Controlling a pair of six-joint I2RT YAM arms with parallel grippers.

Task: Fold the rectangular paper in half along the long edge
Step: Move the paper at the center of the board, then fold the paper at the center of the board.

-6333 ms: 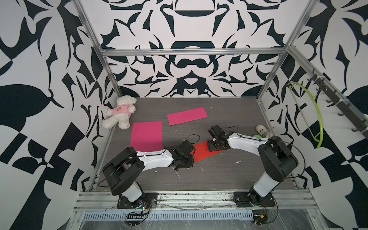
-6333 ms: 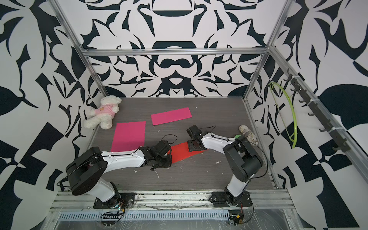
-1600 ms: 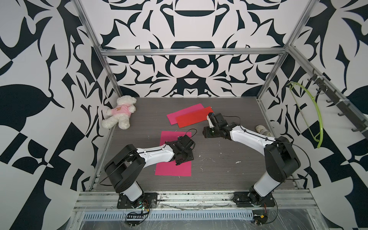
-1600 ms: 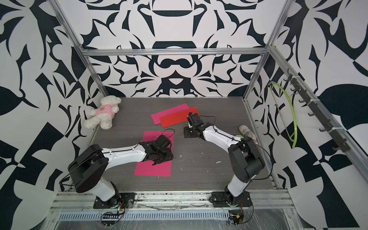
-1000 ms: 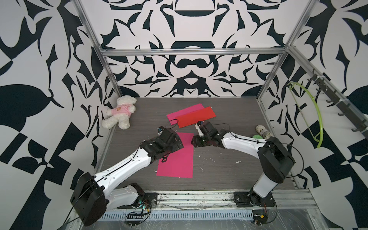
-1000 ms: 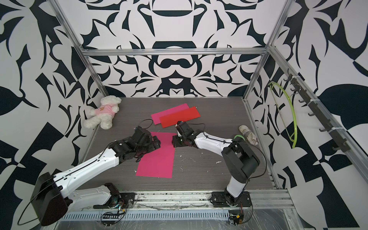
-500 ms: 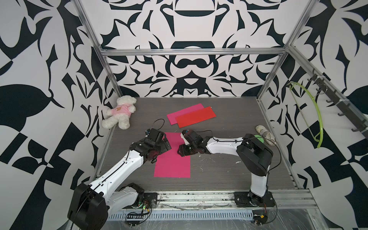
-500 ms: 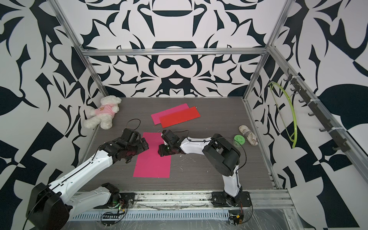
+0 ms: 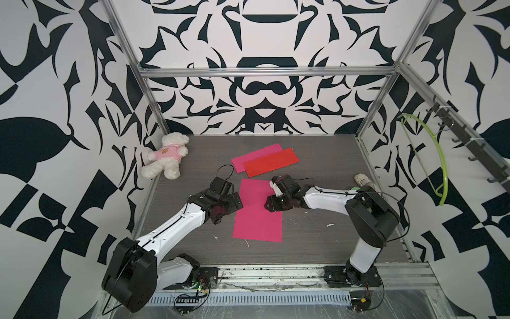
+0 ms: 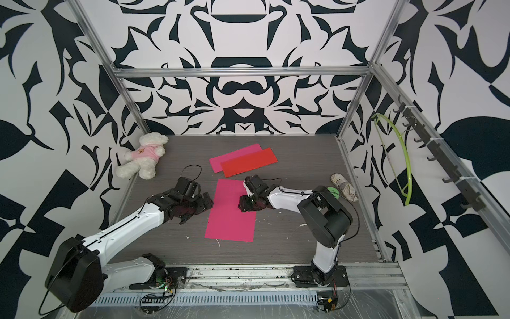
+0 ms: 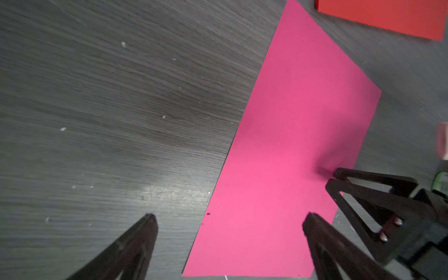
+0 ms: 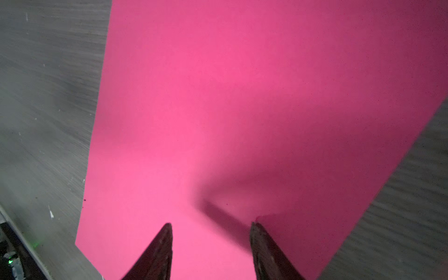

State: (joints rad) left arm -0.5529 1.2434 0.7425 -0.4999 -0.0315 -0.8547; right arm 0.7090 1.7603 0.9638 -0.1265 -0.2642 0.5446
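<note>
The rectangular paper (image 9: 258, 218) is a pink sheet lying flat and unfolded mid-table, its long edges running front to back; it shows in both top views (image 10: 230, 218). My left gripper (image 9: 234, 203) sits low at the sheet's left long edge, open wide. In the left wrist view one of its fingers (image 11: 315, 232) is over the paper (image 11: 291, 135) and the other is over bare table. My right gripper (image 9: 271, 205) is over the right part of the sheet, open, tips down on the pink surface (image 12: 218, 97) with nothing between them (image 12: 211, 225).
Behind the sheet lie a folded pink paper (image 9: 255, 155) and a red one (image 9: 271, 165) overlapping it. A white teddy bear (image 9: 165, 156) sits at the back left. A small shoe (image 9: 363, 181) and a green object (image 9: 356, 189) lie by the right wall, where a green hanger (image 9: 432, 154) hangs.
The pink sheet has slid a little to the right together with my right gripper on it. My left gripper has followed to the sheet's left edge, still open.
</note>
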